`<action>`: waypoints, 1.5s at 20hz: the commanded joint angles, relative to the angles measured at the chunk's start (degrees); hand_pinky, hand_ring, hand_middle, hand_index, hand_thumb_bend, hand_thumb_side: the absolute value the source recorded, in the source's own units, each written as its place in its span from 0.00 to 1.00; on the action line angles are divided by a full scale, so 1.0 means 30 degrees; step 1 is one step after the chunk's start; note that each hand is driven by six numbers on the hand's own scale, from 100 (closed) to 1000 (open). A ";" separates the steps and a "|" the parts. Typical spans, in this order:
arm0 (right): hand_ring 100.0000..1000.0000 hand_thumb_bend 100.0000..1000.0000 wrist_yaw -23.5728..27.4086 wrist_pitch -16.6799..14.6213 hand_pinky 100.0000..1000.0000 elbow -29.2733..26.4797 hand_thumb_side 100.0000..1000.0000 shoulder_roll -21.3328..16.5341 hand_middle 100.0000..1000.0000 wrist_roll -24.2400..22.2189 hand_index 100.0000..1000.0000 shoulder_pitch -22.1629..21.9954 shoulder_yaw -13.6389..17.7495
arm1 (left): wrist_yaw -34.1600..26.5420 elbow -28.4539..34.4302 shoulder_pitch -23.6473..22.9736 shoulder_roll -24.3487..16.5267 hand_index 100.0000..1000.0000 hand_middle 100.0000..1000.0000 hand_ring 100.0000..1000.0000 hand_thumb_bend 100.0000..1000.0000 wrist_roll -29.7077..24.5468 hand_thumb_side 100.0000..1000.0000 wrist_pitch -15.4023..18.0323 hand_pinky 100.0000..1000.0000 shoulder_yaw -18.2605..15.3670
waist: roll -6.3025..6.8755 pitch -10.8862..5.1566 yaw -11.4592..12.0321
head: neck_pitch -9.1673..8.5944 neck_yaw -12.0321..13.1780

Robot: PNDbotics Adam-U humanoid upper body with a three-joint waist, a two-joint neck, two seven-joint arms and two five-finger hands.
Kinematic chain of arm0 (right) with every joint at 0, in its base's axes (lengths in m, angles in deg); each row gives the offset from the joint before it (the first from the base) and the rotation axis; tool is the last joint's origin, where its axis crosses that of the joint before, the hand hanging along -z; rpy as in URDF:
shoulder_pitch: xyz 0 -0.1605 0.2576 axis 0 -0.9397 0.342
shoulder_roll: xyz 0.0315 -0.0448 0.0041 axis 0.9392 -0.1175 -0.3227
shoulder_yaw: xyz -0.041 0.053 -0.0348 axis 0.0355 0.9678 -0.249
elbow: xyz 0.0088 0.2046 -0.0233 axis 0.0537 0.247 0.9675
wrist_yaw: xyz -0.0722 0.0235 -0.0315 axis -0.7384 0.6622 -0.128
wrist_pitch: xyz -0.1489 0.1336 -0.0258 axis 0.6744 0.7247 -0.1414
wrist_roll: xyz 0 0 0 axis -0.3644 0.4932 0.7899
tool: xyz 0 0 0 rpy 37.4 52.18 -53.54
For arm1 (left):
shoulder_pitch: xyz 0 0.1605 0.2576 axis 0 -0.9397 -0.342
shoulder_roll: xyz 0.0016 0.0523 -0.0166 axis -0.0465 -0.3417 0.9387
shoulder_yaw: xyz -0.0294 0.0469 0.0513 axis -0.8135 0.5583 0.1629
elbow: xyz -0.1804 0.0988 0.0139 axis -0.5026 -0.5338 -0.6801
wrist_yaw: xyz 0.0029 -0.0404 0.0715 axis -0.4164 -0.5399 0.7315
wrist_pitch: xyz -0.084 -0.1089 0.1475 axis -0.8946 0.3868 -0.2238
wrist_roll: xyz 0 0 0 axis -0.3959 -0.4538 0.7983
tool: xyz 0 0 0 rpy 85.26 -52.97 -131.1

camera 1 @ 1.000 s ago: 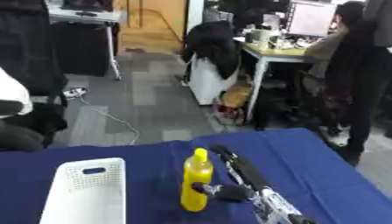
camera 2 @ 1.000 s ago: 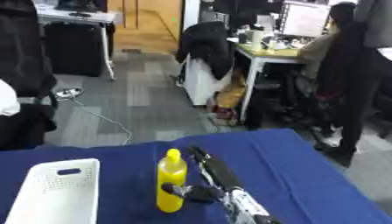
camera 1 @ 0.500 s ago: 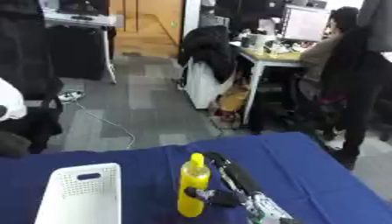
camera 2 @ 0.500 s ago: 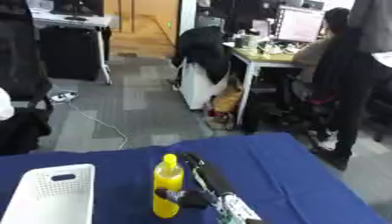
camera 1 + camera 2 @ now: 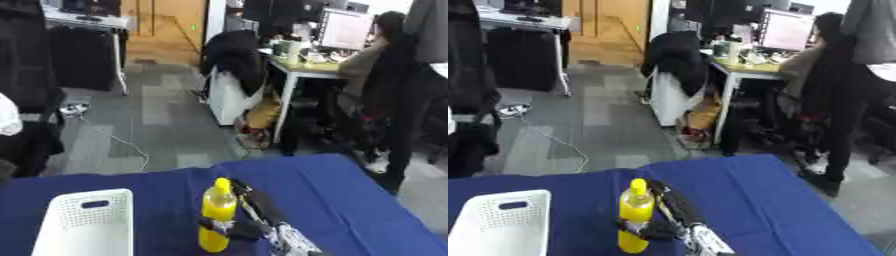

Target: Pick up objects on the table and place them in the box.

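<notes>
A yellow bottle (image 5: 217,215) stands upright on the blue table (image 5: 332,200), a little right of a white perforated box (image 5: 83,225). My right hand (image 5: 262,222) comes up from the bottom edge on the bottle's right side. Its dark fingers lie along the bottle's far right flank, and its thumb wraps across the lower front of the bottle (image 5: 634,215). I cannot tell whether the bottle rests on the table or is just off it. My left hand shows in no view.
The table's far edge runs across the middle of the view, with grey floor beyond. A desk (image 5: 306,65) with monitors, chairs and people stand far back on the right. A cable lies on the floor at the left.
The whole picture has shifted, so the camera has moved. My right hand stays round the yellow bottle, which keeps nearly the same place beside the white box.
</notes>
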 commanded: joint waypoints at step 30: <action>0.00 0.00 0.1995 -0.1167 0.00 0.0532 0.64 -0.0298 0.00 0.4923 0.24 0.0692 0.0680 | -0.0492 0.0247 0.1281 0.0388 0.79 0.79 0.53 0.20 -0.0514 1.00 -0.0216 0.64 0.0014 | -0.0129 0.0372 0.0839 | -0.1054 -0.1609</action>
